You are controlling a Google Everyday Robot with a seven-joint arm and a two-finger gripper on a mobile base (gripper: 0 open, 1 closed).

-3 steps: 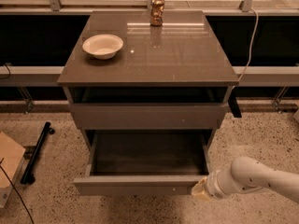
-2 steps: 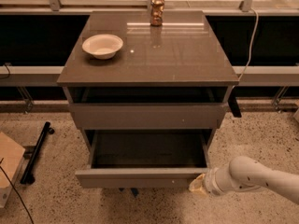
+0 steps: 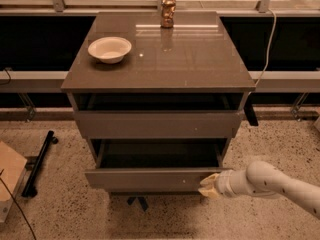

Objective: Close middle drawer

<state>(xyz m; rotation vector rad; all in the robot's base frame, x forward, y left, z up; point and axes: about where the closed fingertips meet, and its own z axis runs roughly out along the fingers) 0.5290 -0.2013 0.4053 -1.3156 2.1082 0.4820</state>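
Camera view: looks down on the front of a grey-brown cabinet, tabletop [image 3: 190, 59] glossy. White bowl [image 3: 109, 49] sits on the left side of the tabletop. Dented metal can [image 3: 168, 11] stands upright at the back edge, near centre and well apart from the bowl. Upper drawer [image 3: 157, 124] directly under the top is out a little, showing a dark gap behind its tall flat front. Middle drawer [image 3: 150, 179] is below it, partly pulled out and further out than the upper one. Its front panel is narrower and lower, with no handle, and the interior is open to view and in shadow. Claw [image 3: 208, 188] is low on the right, at the right end of the middle drawer's front panel and touching or just at that corner. Claw state: mostly open, cannot tell whether the fingers are moving. White arm [image 3: 270, 181] enters from the lower right edge and runs roughly level toward the drawer front. Floor [image 3: 75, 214] is speckled. Black bar [image 3: 39, 162] lies on it left of the cabinet, with a tan board [image 3: 9, 176] at the left edge. Thin light cable [image 3: 270, 36] drops from the rear rail past the right side of the tabletop.
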